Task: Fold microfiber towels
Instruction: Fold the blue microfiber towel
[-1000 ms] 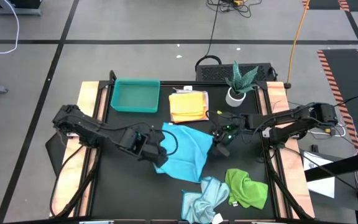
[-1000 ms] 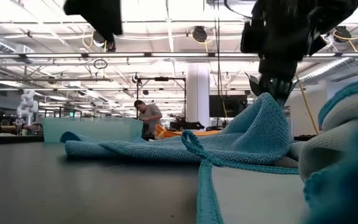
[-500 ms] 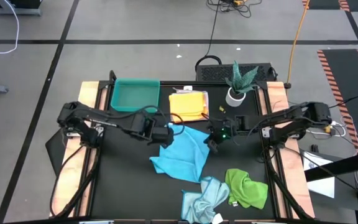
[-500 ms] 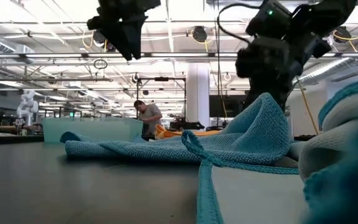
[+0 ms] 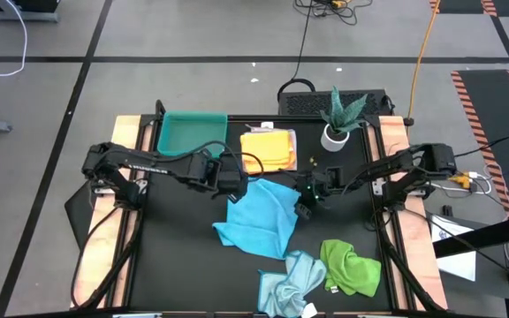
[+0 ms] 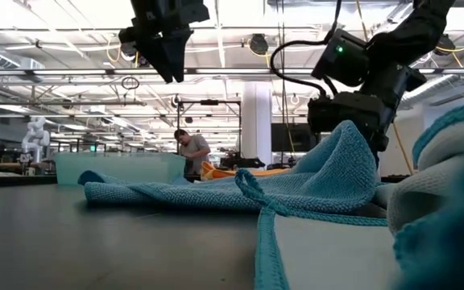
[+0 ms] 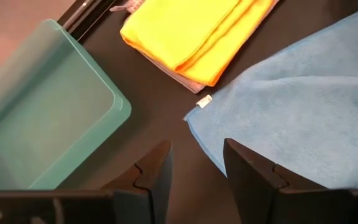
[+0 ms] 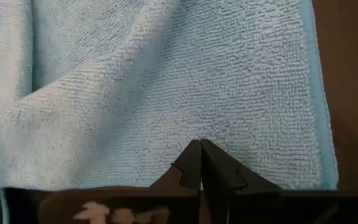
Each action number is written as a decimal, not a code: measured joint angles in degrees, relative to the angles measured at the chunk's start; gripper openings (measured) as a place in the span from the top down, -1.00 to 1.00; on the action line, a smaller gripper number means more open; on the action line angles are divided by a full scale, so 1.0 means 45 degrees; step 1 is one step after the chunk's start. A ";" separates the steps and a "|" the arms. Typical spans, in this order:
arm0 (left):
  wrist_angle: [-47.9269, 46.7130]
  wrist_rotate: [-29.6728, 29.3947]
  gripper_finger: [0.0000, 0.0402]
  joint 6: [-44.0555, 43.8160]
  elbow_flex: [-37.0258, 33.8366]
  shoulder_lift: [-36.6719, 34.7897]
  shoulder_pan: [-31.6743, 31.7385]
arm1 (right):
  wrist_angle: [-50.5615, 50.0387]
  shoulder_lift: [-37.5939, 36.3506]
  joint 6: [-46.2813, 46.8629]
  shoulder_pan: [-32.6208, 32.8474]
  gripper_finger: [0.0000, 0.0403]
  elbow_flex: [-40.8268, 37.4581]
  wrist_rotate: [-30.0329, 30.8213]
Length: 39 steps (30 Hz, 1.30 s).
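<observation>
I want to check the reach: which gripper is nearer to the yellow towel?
Left. The left gripper hovers open just beside the yellow towel, over the blue towel's corner. The right gripper is farther away, shut at that towel's opposite edge.

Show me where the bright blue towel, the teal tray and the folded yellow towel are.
bright blue towel [image 5: 259, 216]: high view, middle of the spread cloth.
teal tray [image 5: 193, 138]: high view, its bare floor.
yellow towel [image 7: 194, 28]: left wrist view, middle of its folded top.

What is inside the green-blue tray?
Nothing that shows. The teal tray looks empty from above, and the left wrist view shows its bare bottom. The folded yellow-orange towel lies beside it on the table, not inside it.
</observation>
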 joint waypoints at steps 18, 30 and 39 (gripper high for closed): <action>-0.0029 0.0126 0.27 0.0389 0.0000 0.0000 0.0126 | -0.1262 -0.0381 -0.4134 -0.2758 1.00 0.0005 0.1960; 0.4085 0.0595 0.27 -0.0325 -0.3408 -0.0015 0.0651 | -0.2075 -0.5789 -0.1267 -0.2081 1.00 -0.0026 -0.1036; 0.8447 0.1309 0.27 0.0016 -0.6131 -0.0015 0.1321 | -0.2078 -0.7262 0.0397 -0.1143 1.00 -0.0019 -0.0730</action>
